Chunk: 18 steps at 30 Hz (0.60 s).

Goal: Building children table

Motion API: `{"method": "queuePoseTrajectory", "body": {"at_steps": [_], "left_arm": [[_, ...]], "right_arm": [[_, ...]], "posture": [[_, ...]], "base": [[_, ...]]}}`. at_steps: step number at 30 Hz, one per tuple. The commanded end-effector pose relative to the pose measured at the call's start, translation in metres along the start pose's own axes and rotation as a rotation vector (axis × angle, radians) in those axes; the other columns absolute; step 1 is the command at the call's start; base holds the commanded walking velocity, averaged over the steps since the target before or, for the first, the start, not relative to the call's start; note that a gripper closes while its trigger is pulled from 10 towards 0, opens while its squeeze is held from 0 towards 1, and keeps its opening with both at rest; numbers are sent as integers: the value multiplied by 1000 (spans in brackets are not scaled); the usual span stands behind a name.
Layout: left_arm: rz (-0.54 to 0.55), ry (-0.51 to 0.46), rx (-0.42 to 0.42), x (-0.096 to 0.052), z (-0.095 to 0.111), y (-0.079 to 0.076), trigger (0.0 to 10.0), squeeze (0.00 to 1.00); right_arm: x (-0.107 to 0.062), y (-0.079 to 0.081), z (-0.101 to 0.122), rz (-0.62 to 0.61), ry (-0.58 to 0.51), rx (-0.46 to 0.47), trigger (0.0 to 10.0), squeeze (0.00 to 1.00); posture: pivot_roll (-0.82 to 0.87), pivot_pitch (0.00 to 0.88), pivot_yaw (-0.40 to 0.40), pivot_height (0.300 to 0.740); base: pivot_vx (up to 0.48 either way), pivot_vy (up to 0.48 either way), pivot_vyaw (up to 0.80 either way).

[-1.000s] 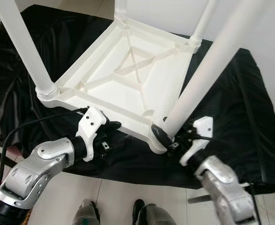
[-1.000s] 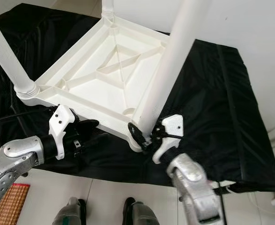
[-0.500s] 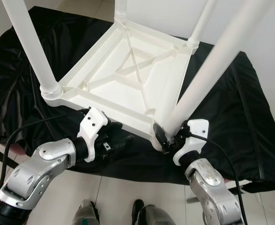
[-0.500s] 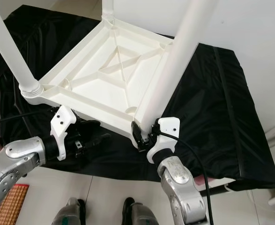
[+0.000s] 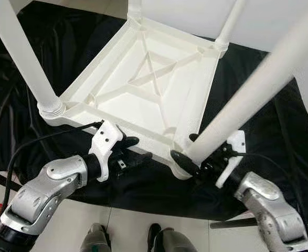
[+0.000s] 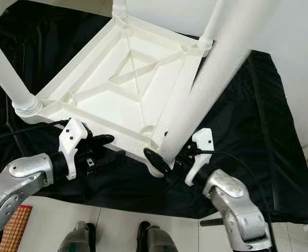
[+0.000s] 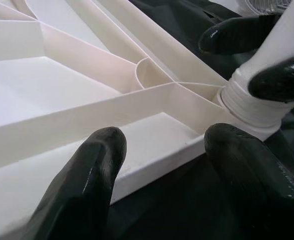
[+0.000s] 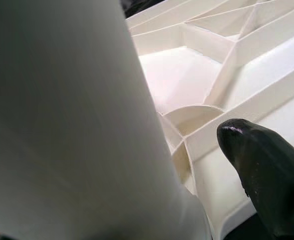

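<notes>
A black cloth [image 5: 279, 121] covers the desk, and on it lies the white children table [image 5: 143, 89] turned upside down, with its ribbed underside facing up and its legs pointing upward. Three legs stand at the far and left corners, and the fourth leg [image 5: 248, 100] stands at the near right corner, leaning a little to the right. The right pincer [image 5: 188, 160] holds this fourth leg at its lower end, just above the corner socket, with one black finger on each side of the round tube. The left pincer [image 5: 133, 149] is at the near edge of the table top, with its fingers moderately apart; one finger lies over the rim and the other lies below it on the cloth side. In the left wrist view the two fingers [image 7: 86, 185] frame the white rim, and further away the threaded collar of the fourth leg and the two fingertips of the right pincer [image 7: 257, 55] around it are visible. The right wrist view shows the leg [image 8: 71, 125] very close, one black fingertip [image 8: 262, 160] beside it, and the curved socket wall in the corner of the table. At the lower edge of the head views the robot's two feet [image 5: 138, 239] stand on the light tiled floor [image 5: 143, 218].
</notes>
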<state>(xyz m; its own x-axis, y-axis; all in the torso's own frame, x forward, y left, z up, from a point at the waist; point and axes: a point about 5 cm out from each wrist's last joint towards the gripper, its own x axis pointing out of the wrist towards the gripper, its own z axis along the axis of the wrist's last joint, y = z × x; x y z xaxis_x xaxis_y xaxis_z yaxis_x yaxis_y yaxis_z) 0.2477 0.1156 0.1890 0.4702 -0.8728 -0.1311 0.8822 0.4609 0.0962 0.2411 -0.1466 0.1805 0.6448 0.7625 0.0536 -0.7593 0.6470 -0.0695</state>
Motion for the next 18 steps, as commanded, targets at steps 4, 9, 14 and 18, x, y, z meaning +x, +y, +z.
{"method": "queuePoseTrajectory", "body": {"at_steps": [4, 9, 14, 18], "left_arm": [[-62, 6, -5, 2, -2, -5, 10000, 0], [-66, 8, -8, 1, -2, -7, 10000, 0], [-86, 15, -10, 0, -2, -10, 10000, 0], [-120, 20, -18, 2, -4, -17, 10000, 0]], "right_arm": [[0, -10, -1, 103, 20, -12, 10000, 0], [0, -13, 0, 137, 24, -26, 10000, 0], [0, -13, 0, 153, 22, -25, 10000, 0], [1, -12, -2, 173, 24, -22, 10000, 0]], "posture": [[86, 206, -106, 740], [95, 207, -107, 740], [94, 208, -112, 740], [91, 209, -113, 740]], "base": [[0, 0, 0], [0, 0, 0], [0, 0, 0], [0, 0, 0]]}}
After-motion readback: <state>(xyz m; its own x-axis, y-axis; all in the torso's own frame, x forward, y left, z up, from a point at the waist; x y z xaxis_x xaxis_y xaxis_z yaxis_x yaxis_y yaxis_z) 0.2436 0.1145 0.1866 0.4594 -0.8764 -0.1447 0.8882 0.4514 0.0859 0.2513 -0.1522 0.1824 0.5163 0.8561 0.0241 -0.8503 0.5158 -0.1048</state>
